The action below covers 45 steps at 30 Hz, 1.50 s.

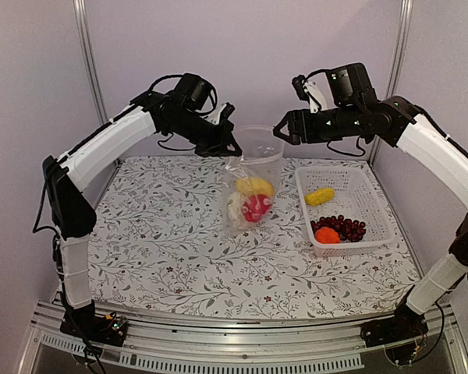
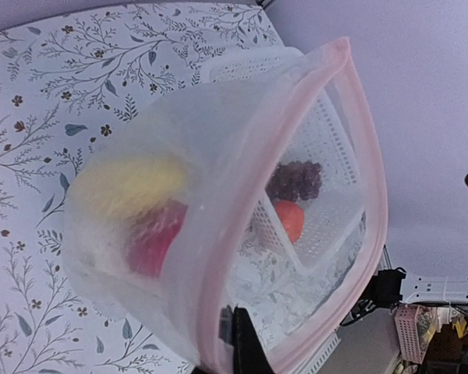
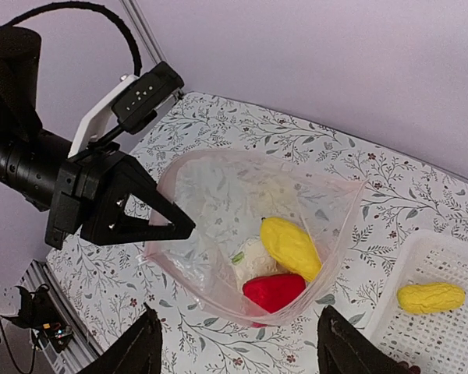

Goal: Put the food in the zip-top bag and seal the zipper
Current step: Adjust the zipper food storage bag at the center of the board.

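The clear zip-top bag (image 1: 253, 183) hangs over the middle of the table with its mouth wide open. My left gripper (image 1: 232, 148) is shut on its pinkish zipper rim (image 2: 374, 195). Inside lie a long yellow piece (image 3: 290, 247), a cream-white lumpy piece (image 3: 253, 257) and a red piece (image 3: 273, 291). My right gripper (image 3: 240, 331) stands open and empty above the bag's mouth, a little to its right. A small yellow piece (image 1: 320, 195), the dark grape bunch (image 1: 345, 227) and an orange ball (image 1: 327, 235) lie in the white basket (image 1: 378, 206).
The white mesh basket stands on the flowered cloth (image 1: 164, 241) right of the bag. Purple walls close in the back and both sides, and a metal rail (image 1: 242, 343) runs along the near edge.
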Each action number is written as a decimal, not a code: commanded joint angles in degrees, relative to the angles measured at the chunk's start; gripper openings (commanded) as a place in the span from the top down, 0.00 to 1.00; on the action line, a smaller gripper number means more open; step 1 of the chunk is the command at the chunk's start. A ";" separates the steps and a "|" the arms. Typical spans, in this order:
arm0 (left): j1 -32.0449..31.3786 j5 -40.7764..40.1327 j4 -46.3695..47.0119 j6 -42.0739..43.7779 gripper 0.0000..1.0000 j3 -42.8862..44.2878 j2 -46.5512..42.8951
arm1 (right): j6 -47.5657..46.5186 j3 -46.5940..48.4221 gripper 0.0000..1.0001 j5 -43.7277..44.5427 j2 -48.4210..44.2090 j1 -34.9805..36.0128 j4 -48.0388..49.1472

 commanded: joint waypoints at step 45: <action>-7.51 -21.40 -26.28 -4.04 0.89 10.75 -2.66 | 15.19 13.57 1.00 -13.60 16.24 -3.34 -9.12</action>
